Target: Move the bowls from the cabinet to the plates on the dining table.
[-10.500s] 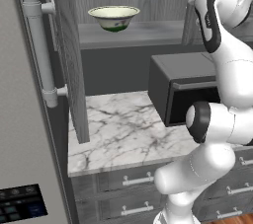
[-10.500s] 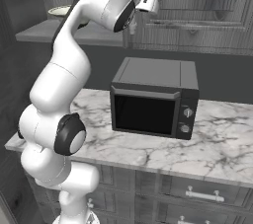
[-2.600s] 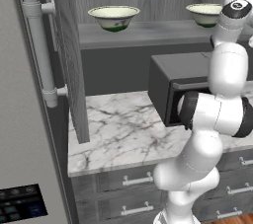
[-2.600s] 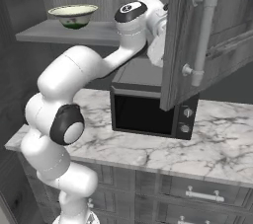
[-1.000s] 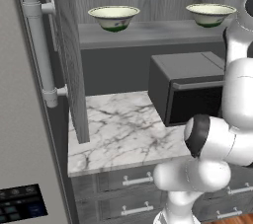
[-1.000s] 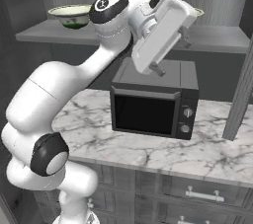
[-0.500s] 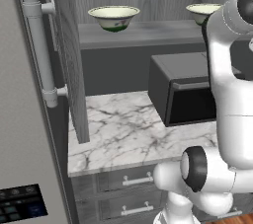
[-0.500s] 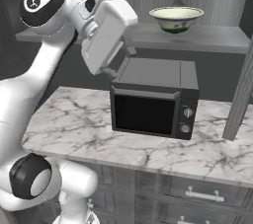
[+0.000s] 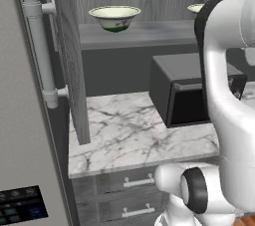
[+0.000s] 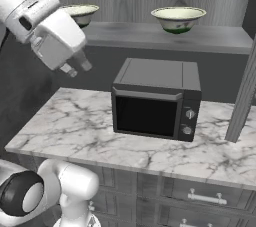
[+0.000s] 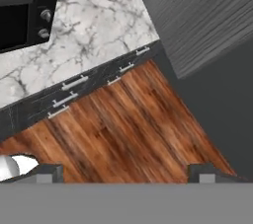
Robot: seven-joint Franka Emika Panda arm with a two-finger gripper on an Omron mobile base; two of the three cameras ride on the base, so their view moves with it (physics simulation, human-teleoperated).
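Claw [image 10: 75,67] stands apart and empty, raised over the floor in front of the marble surface [image 10: 90,136], clear of the shelf. Two bowls [image 10: 178,19] [image 10: 80,13] rest upright on the open cabinet shelf [image 10: 150,36], well apart, one at each side. One black microwave [image 10: 155,98] sits on the surface below them. One open cabinet door [image 9: 67,56] with a bar handle [image 9: 40,46] stands at left.

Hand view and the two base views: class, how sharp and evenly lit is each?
Left base view: soft, flat light; bowl crisp, shelf underside dark. Right base view: microwave sharp, no glare on its door. Hand view: blurry wood floor, tilted framing, open gripper at the bottom.
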